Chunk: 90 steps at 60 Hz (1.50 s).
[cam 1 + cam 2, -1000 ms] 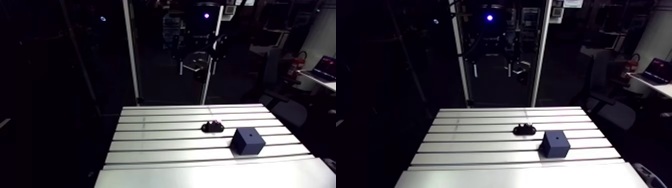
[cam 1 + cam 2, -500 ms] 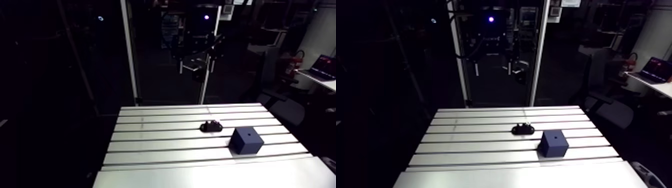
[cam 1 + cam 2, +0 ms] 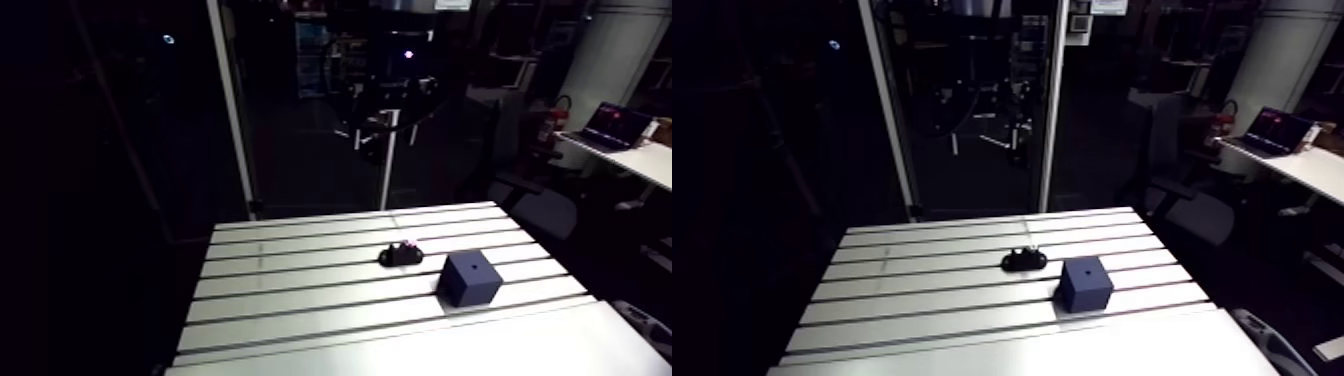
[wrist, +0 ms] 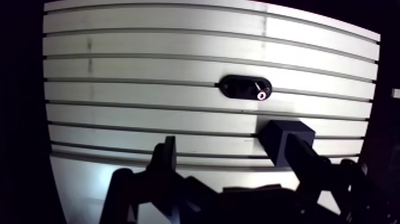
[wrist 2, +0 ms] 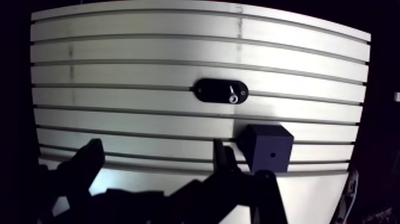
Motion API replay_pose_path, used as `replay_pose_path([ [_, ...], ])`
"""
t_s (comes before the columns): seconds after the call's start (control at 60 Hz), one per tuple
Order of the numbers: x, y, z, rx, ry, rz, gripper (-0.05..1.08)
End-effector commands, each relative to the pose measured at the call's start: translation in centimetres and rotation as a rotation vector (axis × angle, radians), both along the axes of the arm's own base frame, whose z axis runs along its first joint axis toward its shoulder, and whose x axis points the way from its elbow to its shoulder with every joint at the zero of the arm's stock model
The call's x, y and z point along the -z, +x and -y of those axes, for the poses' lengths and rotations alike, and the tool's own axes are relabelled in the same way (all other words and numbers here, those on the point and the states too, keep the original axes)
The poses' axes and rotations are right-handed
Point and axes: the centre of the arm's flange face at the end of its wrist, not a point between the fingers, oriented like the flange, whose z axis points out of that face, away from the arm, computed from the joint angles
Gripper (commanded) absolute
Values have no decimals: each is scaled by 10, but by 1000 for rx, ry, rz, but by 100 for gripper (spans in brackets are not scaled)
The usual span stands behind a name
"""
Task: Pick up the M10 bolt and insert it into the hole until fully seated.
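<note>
Slotted tabletop (image 3: 300,300), dimly lit. Near its middle, a black oval holder (image 3: 401,255) carries the M10 bolt (image 5: 233,96). Just right of the holder and closer to the near edge sits 1 dark blue block (image 3: 469,278) with its hole (image 5: 272,154). My gripper (image 5: 156,173) is empty, its 2 fingers spread wide. Since earlier only my camera view shifted, so the pick has not begun.
</note>
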Motion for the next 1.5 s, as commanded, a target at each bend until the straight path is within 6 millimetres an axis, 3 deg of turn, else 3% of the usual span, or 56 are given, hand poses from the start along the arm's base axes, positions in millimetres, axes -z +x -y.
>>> replay_pose_path([
  [0.017,12,-4,-36,-6,-43,-78,1],
  [0.133,19,-3,-50,-10,-43,-94,1],
  [0.417,36,0,-54,-7,-30,-116,1],
  [0.667,67,11,-54,7,-36,-89,1],
  [0.933,84,15,-70,35,-29,-105,1],
  [1.5,132,5,-91,64,-37,-75,1],
])
